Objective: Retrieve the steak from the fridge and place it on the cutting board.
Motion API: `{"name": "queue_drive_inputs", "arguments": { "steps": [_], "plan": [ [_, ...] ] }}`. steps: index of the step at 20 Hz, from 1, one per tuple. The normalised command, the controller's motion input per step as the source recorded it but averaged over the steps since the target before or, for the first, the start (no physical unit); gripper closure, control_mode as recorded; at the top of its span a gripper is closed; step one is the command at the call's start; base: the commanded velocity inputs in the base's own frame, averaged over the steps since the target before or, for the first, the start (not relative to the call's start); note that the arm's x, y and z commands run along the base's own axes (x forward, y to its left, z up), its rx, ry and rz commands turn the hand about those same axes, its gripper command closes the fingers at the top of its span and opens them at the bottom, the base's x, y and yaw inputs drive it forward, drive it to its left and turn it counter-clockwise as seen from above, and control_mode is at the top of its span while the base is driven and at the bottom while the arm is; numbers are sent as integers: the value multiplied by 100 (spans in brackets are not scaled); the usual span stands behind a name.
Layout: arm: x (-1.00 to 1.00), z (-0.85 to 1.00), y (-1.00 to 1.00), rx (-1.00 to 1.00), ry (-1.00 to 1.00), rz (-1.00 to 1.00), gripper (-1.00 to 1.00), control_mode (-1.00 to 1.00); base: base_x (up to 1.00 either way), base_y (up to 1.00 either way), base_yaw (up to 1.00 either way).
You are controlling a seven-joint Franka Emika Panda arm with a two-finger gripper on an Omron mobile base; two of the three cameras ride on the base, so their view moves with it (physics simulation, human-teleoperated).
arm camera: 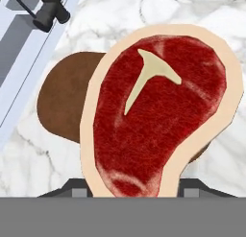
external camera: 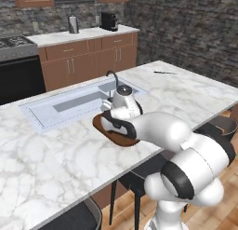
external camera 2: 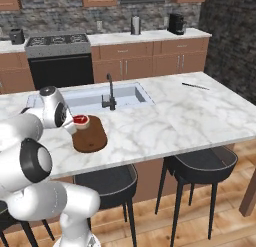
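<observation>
Steak (arm camera: 156, 113) held in the gripper (external camera 2: 75, 122), clamped at its near end, hanging just above the cutting board (external camera 2: 90, 136). Board lies on the marble counter (external camera 2: 165, 116) near its front edge, beside the sink (external camera 2: 87, 98).

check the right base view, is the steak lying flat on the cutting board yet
No, the steak is held above the far end of the cutting board.

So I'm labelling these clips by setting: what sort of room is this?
A rendered home kitchen, most likely: a white marble island counter with a sunken grey sink and black tap, a black oven with gas hob, and black bar stools.
</observation>
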Motion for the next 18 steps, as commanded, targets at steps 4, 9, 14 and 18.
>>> {"name": "queue_drive_inputs", "arguments": {
  "steps": [4, 9, 14, 18],
  "plan": [
    [11, -22, 0, 0, 0, 0, 100, -100, 0, 0, 0],
    [8, -19, 0, 0, 0, 0, 100, -100, 0, 0, 0],
    [11, -16, 0, 0, 0, 0, 100, -100, 0, 0, 0],
    [18, -17, 0, 0, 0, 0, 100, -100, 0, 0, 0]
  ]
}}
